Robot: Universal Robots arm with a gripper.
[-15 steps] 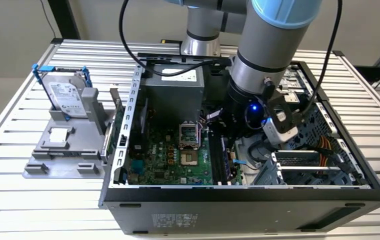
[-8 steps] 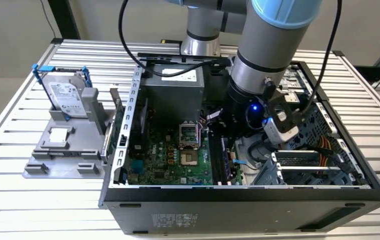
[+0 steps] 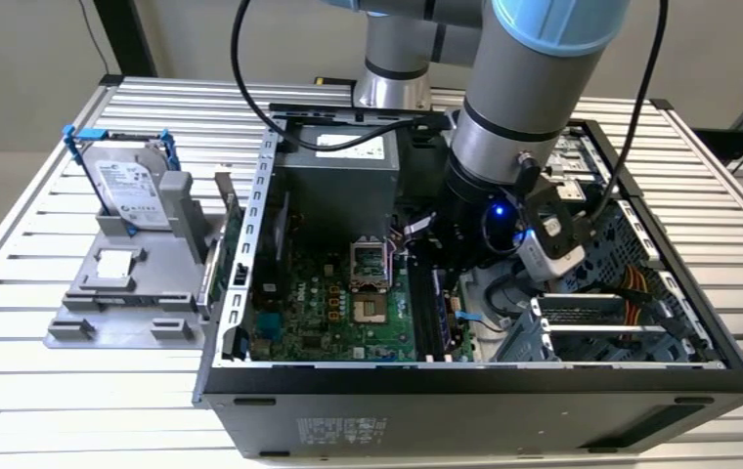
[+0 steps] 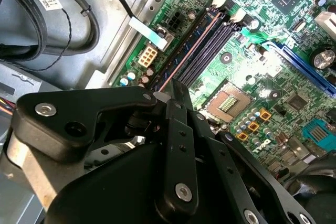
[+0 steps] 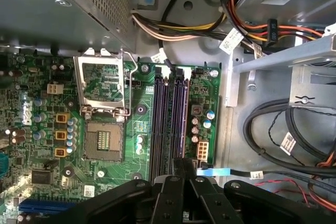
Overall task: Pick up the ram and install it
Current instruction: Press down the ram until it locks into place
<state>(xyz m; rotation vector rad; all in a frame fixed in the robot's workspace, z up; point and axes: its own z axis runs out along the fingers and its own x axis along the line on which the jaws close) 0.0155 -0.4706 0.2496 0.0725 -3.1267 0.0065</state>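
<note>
The ram (image 4: 191, 51) is a thin dark stick seen edge-on, lying along the outermost of the dark memory slots (image 5: 163, 119) on the green motherboard (image 3: 320, 303). In the first wrist view the ram (image 5: 185, 114) runs straight out from the fingertips. My gripper (image 4: 167, 95) is shut on the ram's middle, low inside the open computer case (image 3: 476, 376). The exterior view has the gripper (image 3: 444, 269) reaching down beside the board, and the arm hides most of the stick there. Whether the ram is fully pressed into the slot cannot be told.
An open processor socket (image 5: 102, 108) sits beside the slots. The grey power supply (image 3: 339, 176) is at the back of the case, and cable bundles (image 5: 283, 140) and a drive cage (image 3: 606, 322) are on the exterior view's right. Outside, a hard drive in a blue frame (image 3: 130, 186) stands on a grey holder.
</note>
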